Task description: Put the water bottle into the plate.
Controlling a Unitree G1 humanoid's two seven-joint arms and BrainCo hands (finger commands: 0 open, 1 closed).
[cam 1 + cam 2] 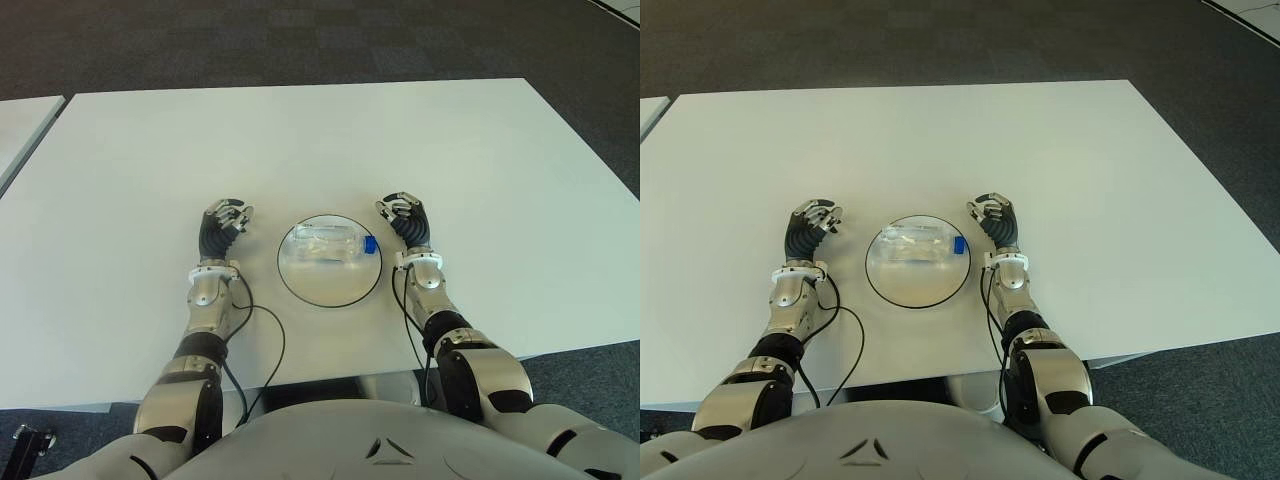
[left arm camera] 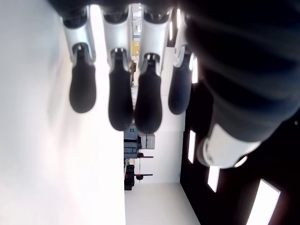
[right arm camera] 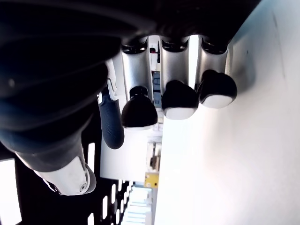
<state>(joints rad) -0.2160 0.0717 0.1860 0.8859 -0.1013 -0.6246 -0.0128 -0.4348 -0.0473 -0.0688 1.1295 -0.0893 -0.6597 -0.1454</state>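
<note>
A clear plastic water bottle point(image 1: 330, 243) with a blue cap point(image 1: 370, 244) lies on its side inside the round plate point(image 1: 330, 300), cap toward my right. My left hand point(image 1: 226, 222) shows on the white table just left of the plate, and my right hand point(image 1: 402, 214) just right of it. Both stand apart from the plate and the bottle. In the wrist views the left fingers point(image 2: 119, 93) and the right fingers point(image 3: 178, 98) hang loosely curved with nothing between them.
The white table point(image 1: 300, 140) stretches wide around the plate and ends at dark carpet point(image 1: 300, 40) beyond its far edge. A second table's corner point(image 1: 20, 125) shows at the far left. Black cables point(image 1: 262, 350) run along my forearms near the front edge.
</note>
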